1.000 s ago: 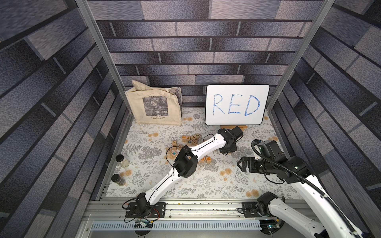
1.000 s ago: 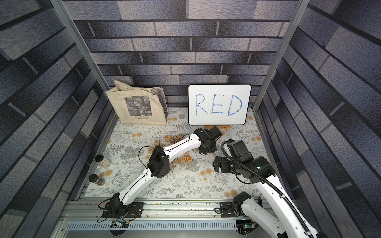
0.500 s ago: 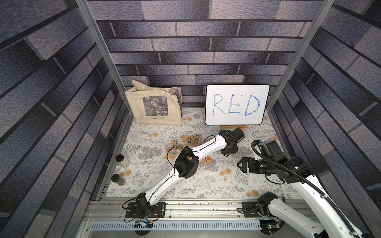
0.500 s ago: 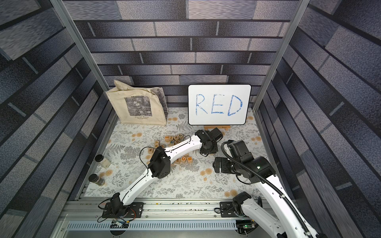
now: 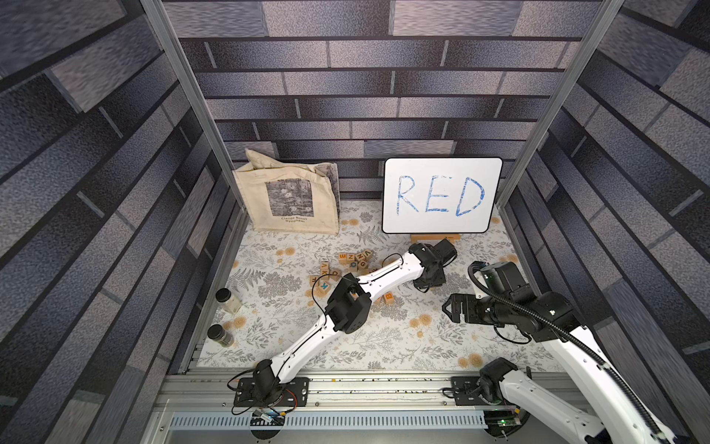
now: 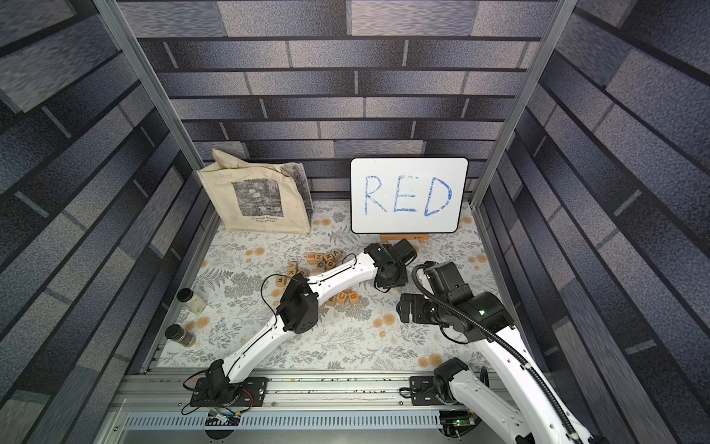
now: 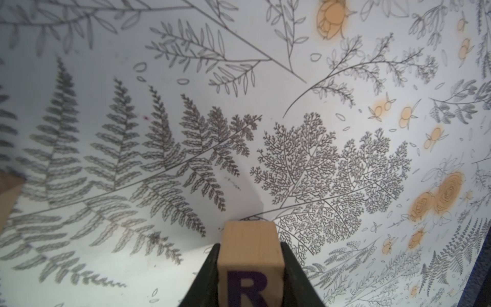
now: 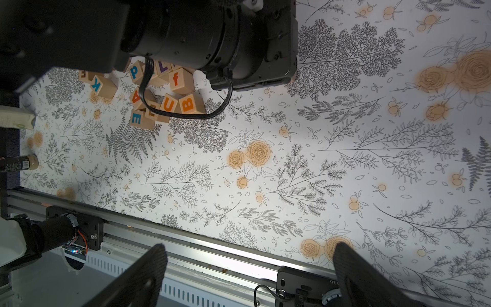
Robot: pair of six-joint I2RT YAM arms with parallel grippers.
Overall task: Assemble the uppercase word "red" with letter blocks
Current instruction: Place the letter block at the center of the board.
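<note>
My left gripper (image 7: pixel 250 248) pinches a pale wooden block (image 7: pixel 249 238) between its two black fingers (image 7: pixel 208 271), with a purple R on the face toward my camera. Beyond it spreads the table cover (image 7: pixel 186 106), printed with ferns and orange flowers. A wooden corner (image 7: pixel 8 196) pokes in at one edge.

- Left arm (image 5: pixel 384 273) stretched diagonally from the surface's near edge toward its far edge, wrist bent downward; left claw (image 7: pixel 250 245) clamped the R block (image 7: pixel 249 261).
- Right arm (image 5: pixel 553 307) sat folded by the right edge; right claw (image 8: pixel 249 251) gaped wide, empty.
</note>
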